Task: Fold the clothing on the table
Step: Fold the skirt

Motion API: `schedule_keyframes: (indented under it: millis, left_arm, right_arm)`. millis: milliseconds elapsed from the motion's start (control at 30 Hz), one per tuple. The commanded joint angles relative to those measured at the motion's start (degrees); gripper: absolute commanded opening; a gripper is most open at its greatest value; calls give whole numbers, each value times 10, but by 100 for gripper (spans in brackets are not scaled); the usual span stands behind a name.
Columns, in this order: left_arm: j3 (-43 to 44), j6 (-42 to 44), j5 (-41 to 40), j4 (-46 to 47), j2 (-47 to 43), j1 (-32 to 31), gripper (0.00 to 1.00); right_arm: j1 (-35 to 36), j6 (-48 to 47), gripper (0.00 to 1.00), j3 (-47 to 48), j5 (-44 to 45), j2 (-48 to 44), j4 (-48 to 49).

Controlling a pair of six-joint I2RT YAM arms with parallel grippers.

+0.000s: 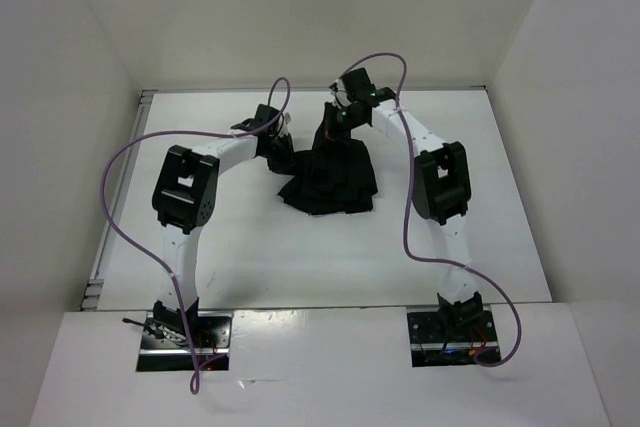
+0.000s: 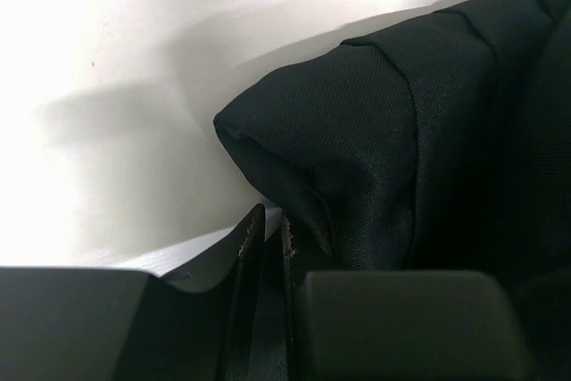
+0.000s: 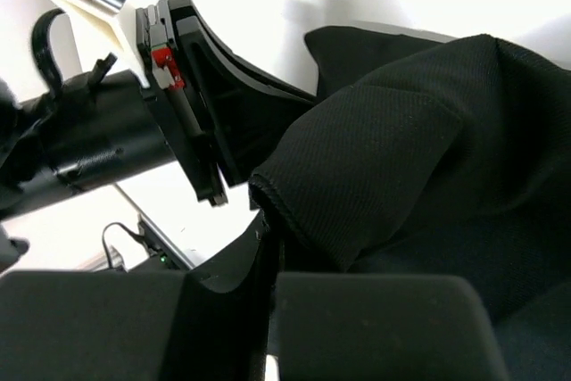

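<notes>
top external view: the black clothing [image 1: 330,187] lies bunched at the middle of the white counter [image 1: 250,247], with one part drawn up into a peak on its far side. the left gripper [image 1: 283,149] sits at the garment's left edge. the right gripper [image 1: 338,125] sits at the top of the peak. the arms reach in from either side, close together.

left wrist view: the left gripper [image 2: 269,222] has its jaws pinched to a narrow slit. a rounded fold of the clothing [image 2: 401,149] runs down into that slit, and i read this as a grip on the fold. the fold hangs just above the counter [image 2: 107,131] and casts a shadow on it.

right wrist view: the right gripper [image 3: 268,234] is fully closed. a hemmed edge of the clothing [image 3: 428,158] comes down to its tips, so it appears to hold that thin edge. the left arm's gripper shows just beside it at upper left, touching the same fabric.

my judgement is that this is the pick-up step, with both holds taken and no fold laid yet. the next move calls for opening both grippers to let go of the cloth. the thin right-hand pinch may slip.
</notes>
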Motion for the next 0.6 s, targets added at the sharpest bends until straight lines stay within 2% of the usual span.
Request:
schedule_keyframes:
  millis: [0,200,233,300,333,367,467,567]
  left_arm:
    - [-21,6,-6,-15,-23,-2,20]
    - [-21,12,-6,-20,-28,3,20]
    - [-21,12,-6,-20,-28,3,20]
    - [-21,12,-6,-25,-28,8,20]
    - [-16,12,-13,-25,-33,8,20]
    - [-16,12,-13,-30,-33,8,20]
    - [-24,12,-50,-36,-75,32,20]
    - [-41,18,-91,-52,-142,50,22]
  right_arm:
    - [19,6,0,39,-19,15,4]
    - [30,-7,0,50,-19,32,-11]
    - [30,-7,10,50,-19,38,-17]
    - [36,-12,39,50,-33,38,-17]
    - [36,-13,66,50,-59,38,-17]
    - [36,-19,80,50,-77,38,-17]
    - [36,-17,84,22,-137,-10,20]
    - [36,-12,84,-15,-93,-86,45]
